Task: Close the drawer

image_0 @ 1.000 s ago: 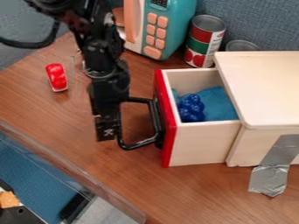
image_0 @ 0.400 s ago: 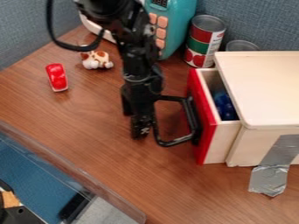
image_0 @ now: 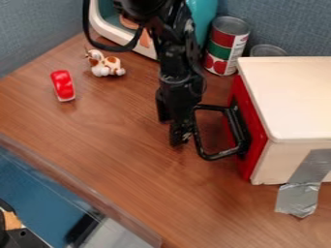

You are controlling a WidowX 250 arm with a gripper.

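The drawer [image_0: 256, 130] sat right of centre in the frame, its red front up against the open side of the pale wooden cabinet [image_0: 294, 99], with no inside of it in sight. I judged it shut, or so nearly shut that only a slight push could remain. Its black handle [image_0: 199, 138] stood out toward the left, the outer bar running steeply down the picture, almost parallel to the drawer's red front.

The fingers [image_0: 180, 136] hung just left of that bar, near its upper half, so the handle lay between them and the drawer front. They appeared to stand apart, one set farther back than the other, and did not seem to be wrapped around the bar. Whether they touched it I could not tell for sure. Any last push called for pressure toward the right of the frame, square to the red front; a slanting one might have slid off the bar or skewed the drawer. If it was fully home, backing off to the left would have cleared the handle without tugging it.

The arm [image_0: 180, 55] came down from the top edge. Silver tape [image_0: 302, 186] ran from the cabinet onto the bench [image_0: 129, 169], and probably braced it against the push.
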